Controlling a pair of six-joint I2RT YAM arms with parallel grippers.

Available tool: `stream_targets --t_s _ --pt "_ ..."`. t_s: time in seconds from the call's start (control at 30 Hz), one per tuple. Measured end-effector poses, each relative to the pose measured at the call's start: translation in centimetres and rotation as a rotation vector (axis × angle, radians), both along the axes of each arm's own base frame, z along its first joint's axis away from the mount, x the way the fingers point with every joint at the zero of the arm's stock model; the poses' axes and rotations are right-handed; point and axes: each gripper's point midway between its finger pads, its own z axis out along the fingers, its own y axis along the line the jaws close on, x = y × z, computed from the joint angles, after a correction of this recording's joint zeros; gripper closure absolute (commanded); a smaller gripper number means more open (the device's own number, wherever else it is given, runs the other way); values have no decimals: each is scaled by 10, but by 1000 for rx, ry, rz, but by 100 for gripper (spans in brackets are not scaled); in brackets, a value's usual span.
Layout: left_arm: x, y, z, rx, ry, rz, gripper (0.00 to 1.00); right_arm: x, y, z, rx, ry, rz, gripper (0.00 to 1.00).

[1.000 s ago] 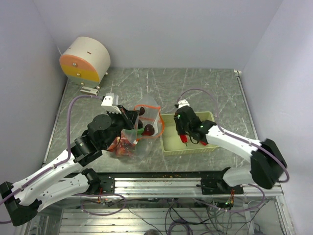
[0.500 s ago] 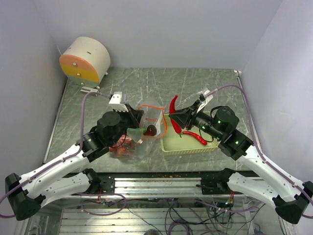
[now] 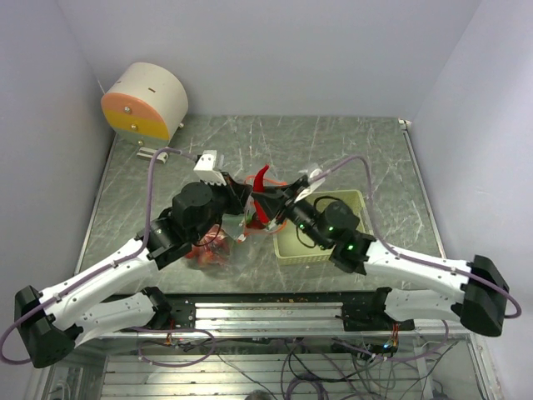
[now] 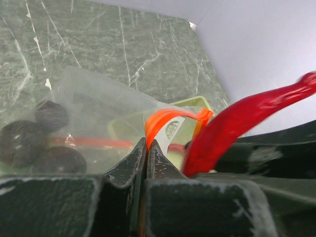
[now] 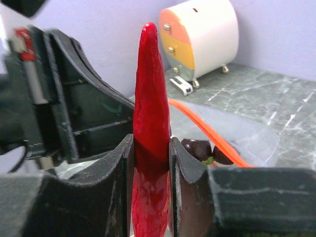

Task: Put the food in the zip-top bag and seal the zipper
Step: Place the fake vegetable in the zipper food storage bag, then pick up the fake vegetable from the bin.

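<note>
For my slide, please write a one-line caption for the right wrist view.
The right gripper clamps a red chili beside the orange zipper of the bag.

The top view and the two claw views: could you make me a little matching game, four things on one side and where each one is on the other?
Things
1. red chili pepper
2. orange-red bag strip
3. pale green basket
4. dark round pieces

Places
A. pinched in the left claw
B. inside the clear bag
C. gripped by the right claw
D. on the table, beside the bag

Pairs: 1-C, 2-A, 3-D, 4-B
</note>
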Motion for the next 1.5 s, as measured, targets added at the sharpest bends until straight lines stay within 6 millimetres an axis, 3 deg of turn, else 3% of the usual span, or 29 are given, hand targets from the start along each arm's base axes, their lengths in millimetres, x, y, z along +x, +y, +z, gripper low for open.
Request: stream_targets --t_s 0.17,0.3,0.4,0.43,0.67,0.87,0.97,1.03,1.13,1.23,1.33,1.4,1.5 --pt "-2 2 4 -8 -7 0 93 13 6 -30 -64 -29 -181 67" --pt "-3 4 5 -6 -5 0 93 29 -8 -42 -114 -30 -321 49" --pt "-5 7 11 -13 -14 0 93 31 -17 -40 -124 -28 -359 8" --pt "-6 8 13 -16 -18 0 93 29 -19 -39 -123 -25 -358 1" --pt "-7 10 15 -15 -25 2 93 11 -33 -13 -127 -14 -309 0" --pt "-6 10 14 -6 -29 3 93 -9 -66 18 -68 50 -291 1" --pt "-6 10 15 -8 -31 3 93 -8 -80 16 -97 175 -361 1" --pt "-6 10 15 -10 -33 3 93 -5 -89 0 -138 262 -426 1" --pt "-7 10 17 -11 -38 2 93 -6 -115 -56 -268 398 -542 1" --pt "-8 12 20 -13 -46 2 93 -1 -160 -111 -385 517 -678 1" --pt "-9 14 23 -15 -57 1 93 6 -199 -148 -435 620 -779 1" --pt "-10 16 26 -17 -67 1 93 8 -213 -169 -467 689 -801 1" --pt "-14 21 36 -37 -89 1 93 14 -217 -199 -536 778 -801 4"
